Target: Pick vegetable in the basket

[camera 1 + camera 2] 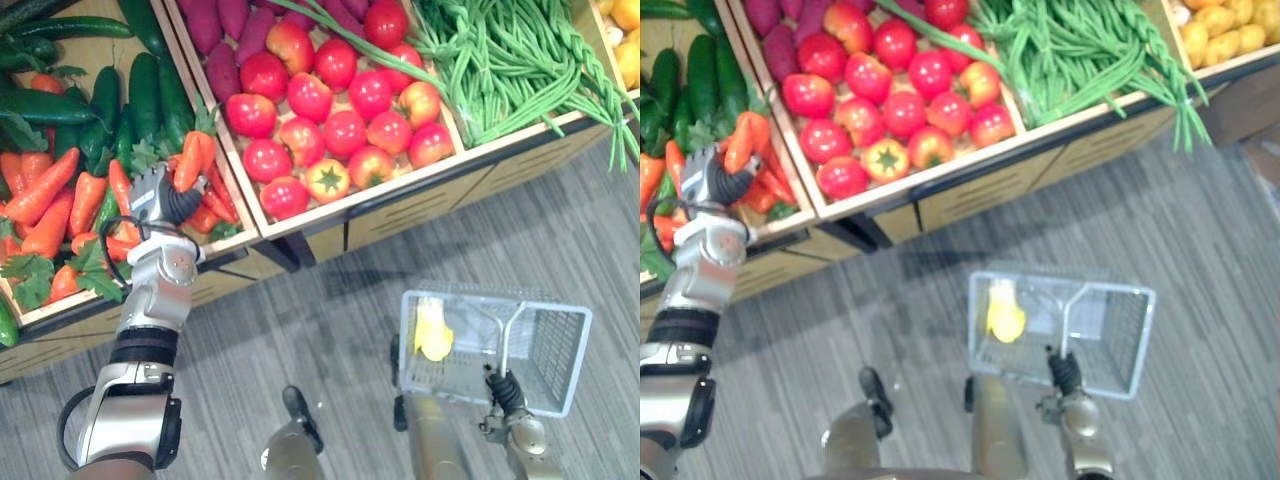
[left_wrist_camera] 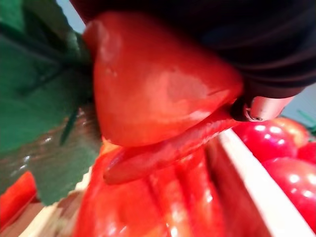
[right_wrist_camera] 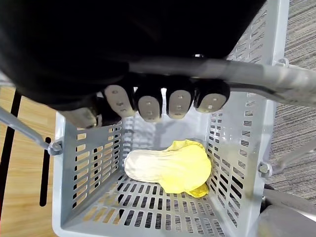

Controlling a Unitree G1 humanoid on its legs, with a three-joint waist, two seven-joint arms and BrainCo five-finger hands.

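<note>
My left hand (image 1: 160, 196) is over the carrot bin at the stand's front, shut on an orange carrot (image 1: 190, 160) that sticks up out of its grip. Close up, that carrot (image 2: 158, 84) sits against the hand's dark cover above other carrots. My right hand (image 1: 503, 390) is curled round the handle (image 3: 256, 81) of a grey plastic basket (image 1: 562, 345) that hangs over the floor, its fingers (image 3: 160, 101) wrapped under the bar. A pale yellow vegetable (image 3: 173, 165) lies on the basket's bottom.
The wooden stand holds carrots with green leaves (image 1: 45, 205), cucumbers (image 1: 145, 90), purple sweet potatoes (image 1: 222, 45), tomatoes (image 1: 330, 110), green beans (image 1: 500, 60) and yellow produce (image 1: 625, 45). Grey plank floor (image 1: 330, 310) lies between the stand and the basket.
</note>
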